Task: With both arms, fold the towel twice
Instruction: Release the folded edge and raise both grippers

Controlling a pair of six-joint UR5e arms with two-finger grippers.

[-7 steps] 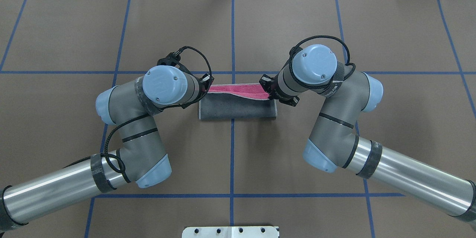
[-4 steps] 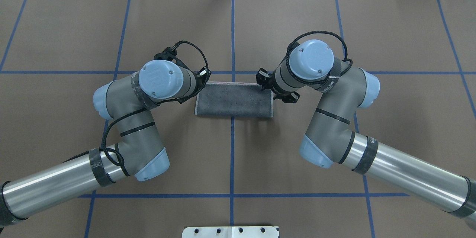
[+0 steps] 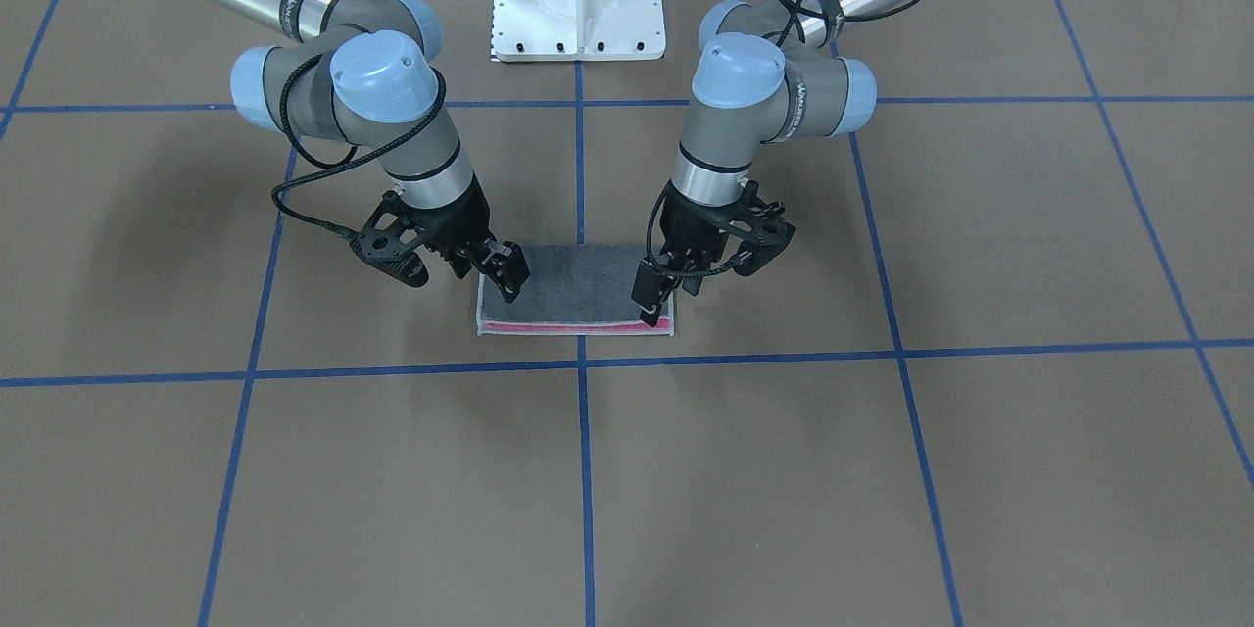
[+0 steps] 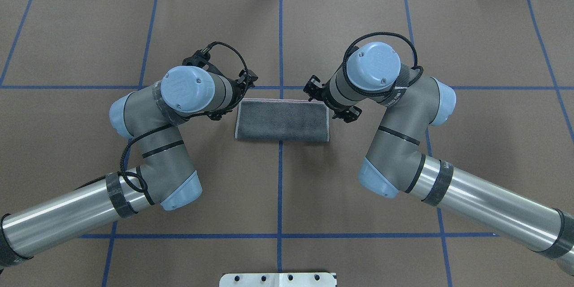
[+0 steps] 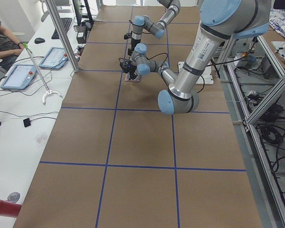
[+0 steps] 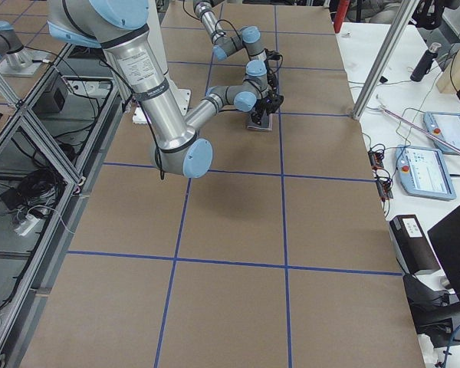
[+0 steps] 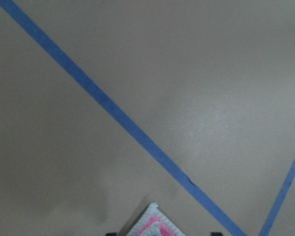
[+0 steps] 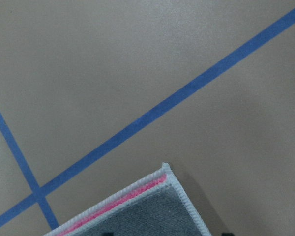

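Across the brown table (image 4: pixel 80 31), marked off by blue tape lines (image 4: pixel 281 31), 2 arms reach inward from the near corners: the left arm (image 4: pixel 154 143) and the right arm (image 4: pixel 401 143). Between their wrists lies the towel (image 4: pixel 282 120), folded into 1 flat rectangle across the centre line, grey face up (a thin pink strip shows along the edge away from the robot). The left gripper (image 3: pixel 668 296) hangs over the towel's far left corner, fingers spread and holding nothing. The right gripper (image 3: pixel 502 279) hangs over the far right corner, likewise spread and empty.
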